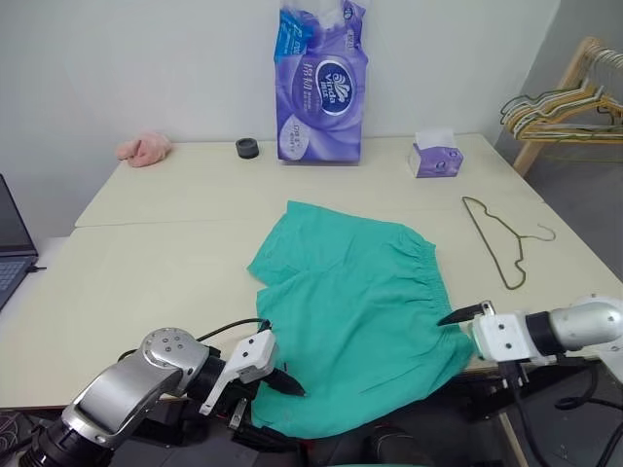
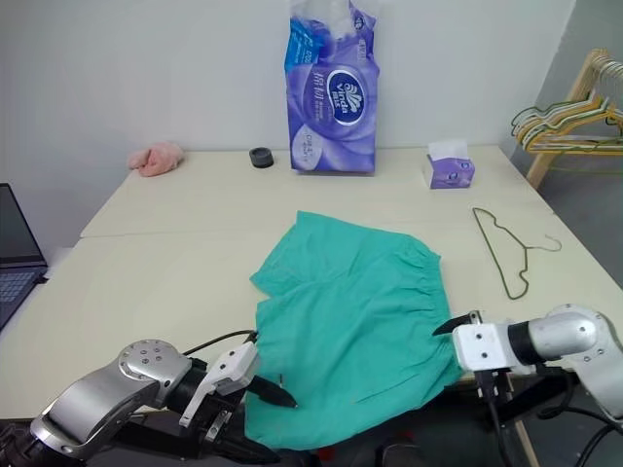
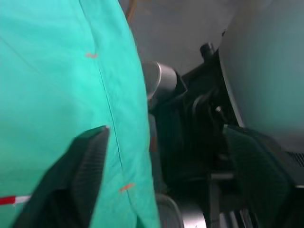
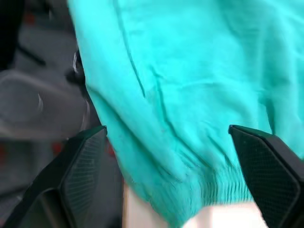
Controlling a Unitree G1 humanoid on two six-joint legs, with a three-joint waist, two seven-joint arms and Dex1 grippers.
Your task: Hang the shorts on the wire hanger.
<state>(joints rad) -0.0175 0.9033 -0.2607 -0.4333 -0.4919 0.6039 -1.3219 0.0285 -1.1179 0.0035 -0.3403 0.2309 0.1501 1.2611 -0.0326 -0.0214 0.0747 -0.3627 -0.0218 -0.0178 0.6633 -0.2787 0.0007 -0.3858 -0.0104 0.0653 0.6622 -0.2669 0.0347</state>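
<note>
Left eye view: the teal-green shorts (image 1: 355,311) lie spread flat on the cream table (image 1: 175,243), their near part hanging over the table's front edge; the wire hanger (image 1: 498,238) lies flat on the table to the right of the shorts, well apart from them; the left gripper (image 1: 277,377) sits at the shorts' lower left hem, its black fingertip just touching or just off the cloth, I cannot tell which; the right gripper (image 1: 465,315) sits at the shorts' right side beside the gathered waistband, holding nothing; behind the shorts stand a purple tissue pack (image 1: 321,83), a small purple tissue box (image 1: 434,156), a black roll of tape (image 1: 247,148) and a pink fluffy cloth (image 1: 144,149).

Left wrist view: the two fingers (image 3: 80,175) stand wide apart; the shorts' stitched hem edge runs between them, closer to one finger, gripped by neither.

Right wrist view: the fingers (image 4: 80,171) are spread wide; the shorts' ribbed waistband hangs between them over the table edge, apart from both pads.
</note>
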